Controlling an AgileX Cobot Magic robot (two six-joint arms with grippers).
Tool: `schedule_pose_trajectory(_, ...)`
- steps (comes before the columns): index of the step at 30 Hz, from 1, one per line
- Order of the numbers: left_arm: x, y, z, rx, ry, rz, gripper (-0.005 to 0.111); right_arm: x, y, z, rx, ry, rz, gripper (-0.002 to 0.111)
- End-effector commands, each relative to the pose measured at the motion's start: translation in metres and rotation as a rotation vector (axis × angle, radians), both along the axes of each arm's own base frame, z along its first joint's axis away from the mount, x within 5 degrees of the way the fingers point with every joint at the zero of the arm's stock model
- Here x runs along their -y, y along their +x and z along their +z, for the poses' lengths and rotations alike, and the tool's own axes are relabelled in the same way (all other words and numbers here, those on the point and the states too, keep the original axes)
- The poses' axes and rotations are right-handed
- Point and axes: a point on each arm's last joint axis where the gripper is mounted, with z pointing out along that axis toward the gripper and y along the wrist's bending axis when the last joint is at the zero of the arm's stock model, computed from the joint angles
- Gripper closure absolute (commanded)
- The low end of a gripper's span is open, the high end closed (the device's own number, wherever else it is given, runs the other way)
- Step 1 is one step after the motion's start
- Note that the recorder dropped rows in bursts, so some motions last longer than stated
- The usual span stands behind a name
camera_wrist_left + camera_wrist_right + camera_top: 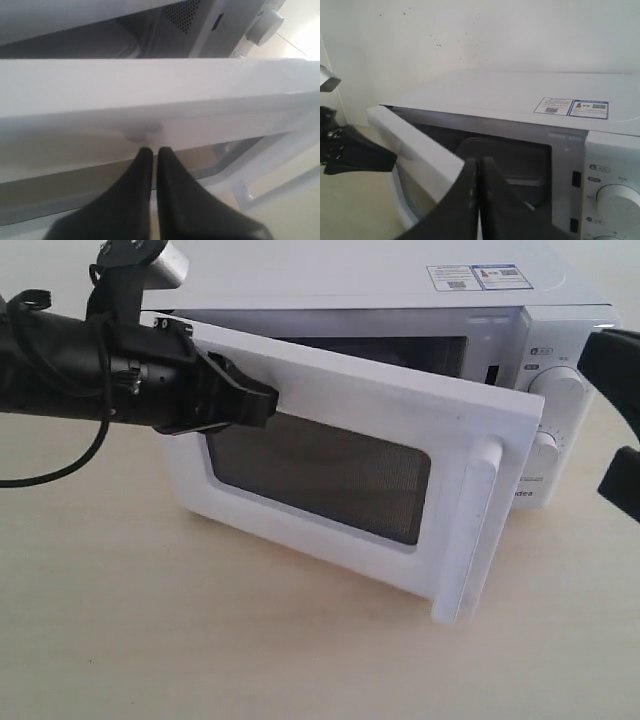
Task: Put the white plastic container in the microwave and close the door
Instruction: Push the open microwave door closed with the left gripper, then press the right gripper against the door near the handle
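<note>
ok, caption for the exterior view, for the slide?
Shut left end effector against the outer face of the half-open door of the microwave.

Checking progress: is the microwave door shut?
No, partly open: the door angles out from the microwave, a gap showing behind it.

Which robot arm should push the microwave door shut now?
Left, most likely. The left gripper, shut, seems to touch the door on its outer face near the top edge. The right gripper sits off by the knobs, away from the door.
</note>
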Motion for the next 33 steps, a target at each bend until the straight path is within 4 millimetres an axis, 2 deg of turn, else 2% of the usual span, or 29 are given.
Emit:
schedule_pose_trajectory(1, 0.006, 0.01, -0.001, 0.005, 0.001, -0.001, 0.102, -0.004, -0.003, 0.0, -0.016, -0.013, 0.055, 0.108)
schedule_pose_trajectory(8, 0.007, 0.019, -0.002, 0.041, 0.028, 0.023, 0.102, -0.011, 0.001, -0.007, -0.046, -0.064, 0.073, 0.108)
schedule_pose_trajectory(15, 0.006, 0.019, -0.001, 0.044, 0.03, 0.029, 0.102, -0.028, 0.025, -0.031, -0.129, -0.174, 0.008, 0.108)
schedule_pose_trajectory(19, 0.006, 0.02, -0.001, 0.046, 0.031, 0.033, 0.102, -0.032, 0.04, -0.034, -0.094, -0.084, -0.101, 0.108)
schedule_pose_trajectory(22, 0.005, 0.021, -0.001, 0.053, 0.036, 0.048, 0.102, -0.042, 0.047, -0.034, -0.024, -0.04, -0.074, 0.108)
schedule_pose_trajectory(25, 0.005, 0.021, -0.001, 0.055, 0.038, 0.052, 0.102, -0.051, 0.055, -0.043, -0.024, -0.009, -0.069, 0.108)
schedule_pose_trajectory(33, 0.005, 0.021, -0.001, 0.055, 0.038, 0.052, 0.102, -0.059, 0.069, -0.061, 0.02, -0.044, -0.134, 0.108)
